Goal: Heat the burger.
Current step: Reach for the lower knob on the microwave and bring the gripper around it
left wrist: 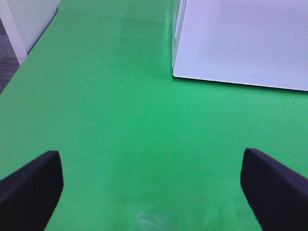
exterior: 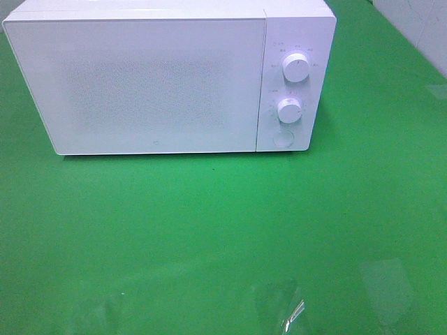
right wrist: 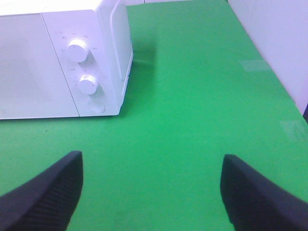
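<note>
From the exterior high view, the white microwave (exterior: 160,77) stands along the far edge of the green bench (exterior: 223,237), nearer to the far left corner. Its door (exterior: 140,87) is closed. The burger is not seen in any view. It may be behind the door, but I cannot tell. No gripper appears here.

In the left wrist view, the left gripper (left wrist: 151,185) is released, with jaws wide apart and nothing between them. It is over the bench before the door's left corner. Only this view shows the microwave's left side wall (left wrist: 177,29).

In the right wrist view, the right gripper (right wrist: 151,192) is also released and empty, and it faces the open bench to the right of the control panel. Here the upper knob (right wrist: 77,49), lower knob (right wrist: 88,84) and round button (right wrist: 96,106) are seen more from the front than from high.

I judge that the panel is the next work and that the right arm is better placed for it. It should meet a knob squarely, close gently around it and turn it without pushing the oven back.
</note>
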Motion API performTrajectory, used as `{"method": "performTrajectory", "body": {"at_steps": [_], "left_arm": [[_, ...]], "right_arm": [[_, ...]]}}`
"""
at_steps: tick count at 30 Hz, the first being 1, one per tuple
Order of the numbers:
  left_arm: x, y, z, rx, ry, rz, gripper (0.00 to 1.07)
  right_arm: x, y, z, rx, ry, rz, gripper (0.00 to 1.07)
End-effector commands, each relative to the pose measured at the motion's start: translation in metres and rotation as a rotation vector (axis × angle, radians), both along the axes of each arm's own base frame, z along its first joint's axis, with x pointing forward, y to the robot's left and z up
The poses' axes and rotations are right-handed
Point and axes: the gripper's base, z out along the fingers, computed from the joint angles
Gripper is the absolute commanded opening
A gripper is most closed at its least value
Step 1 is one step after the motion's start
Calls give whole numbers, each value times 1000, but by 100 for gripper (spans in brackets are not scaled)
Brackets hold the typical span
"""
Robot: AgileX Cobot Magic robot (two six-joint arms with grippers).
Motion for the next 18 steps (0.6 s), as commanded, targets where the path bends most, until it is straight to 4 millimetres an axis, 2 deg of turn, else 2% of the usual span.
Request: {"method": "performTrajectory", "body": {"at_steps": [1, 5, 18], "left_arm": [[-2, 0, 0, 2, -11, -2, 92], [-2, 0, 0, 2, -11, -2, 92], [-2, 0, 0, 2, -11, -2, 92]], "right_arm": [[9, 1, 6, 27, -19, 2, 75], [30, 2, 6, 31, -21, 2, 75], [57, 2, -3, 48, -195, -8, 75]]}}
